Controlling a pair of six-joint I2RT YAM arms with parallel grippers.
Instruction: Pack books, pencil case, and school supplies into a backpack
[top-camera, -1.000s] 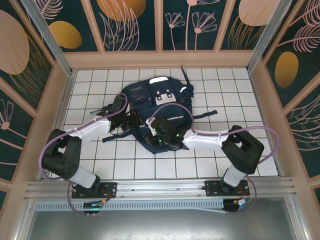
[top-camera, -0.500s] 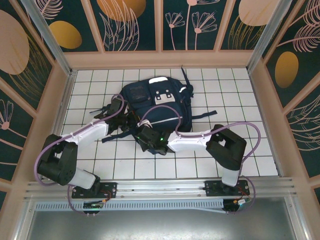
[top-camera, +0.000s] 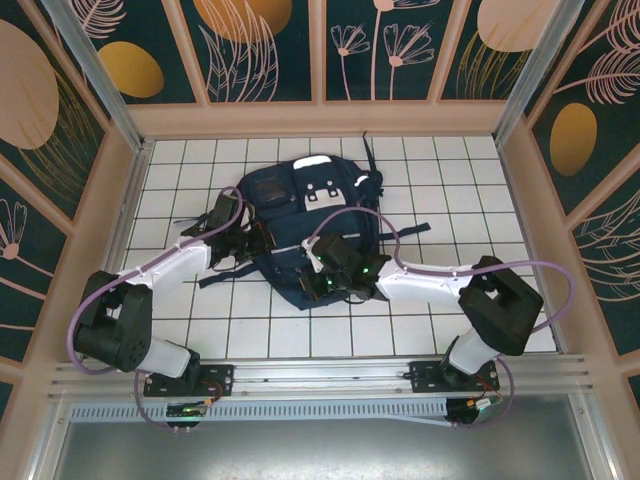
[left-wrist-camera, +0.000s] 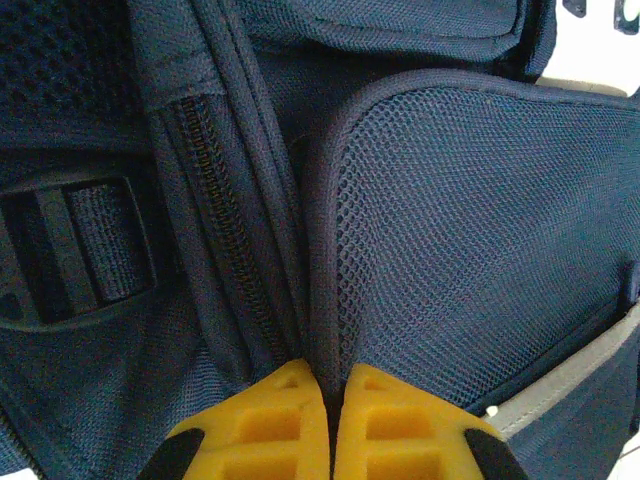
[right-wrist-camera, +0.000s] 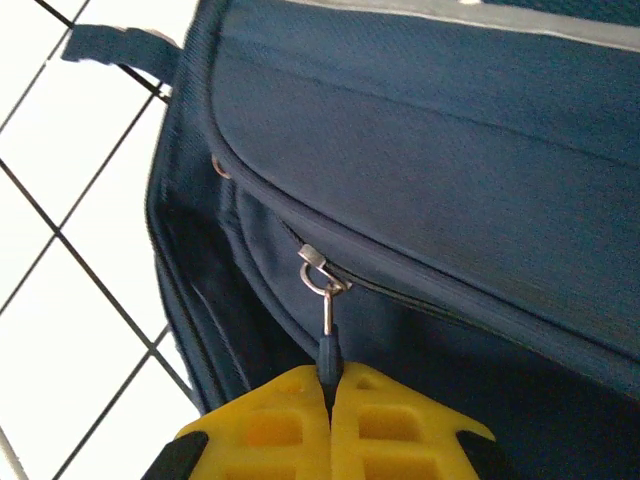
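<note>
Backpack (top-camera: 285, 195) zip is what we are working, starting at the hands. Our right gripper (right-wrist-camera: 330, 388) is clamping its yellow fingers tight on the dark pull tab (right-wrist-camera: 328, 350), which is hanging from the metal slider (right-wrist-camera: 318, 268) of a zip along the bag's side. We are taking the tab rather than the slider, we judge, because it gives a flat thing to pinch and lets the slider follow the pull.

Our left gripper (left-wrist-camera: 322, 390) is pinching closed on a fold of navy cloth at the bound edge of the mesh pocket (left-wrist-camera: 470, 220), just beside another zip (left-wrist-camera: 215, 220) and near a black buckle (left-wrist-camera: 70, 250). We are reading this grip as an anchor, so that the soft bag is not bunching or sliding while the other arm is tugging.

Further out, the backpack is lying flat near the middle of the white tiled table (top-camera: 450, 180), straps trailing to both sides, both arms reaching over its near half. Whether we are opening or closing it, we cannot tell.
</note>
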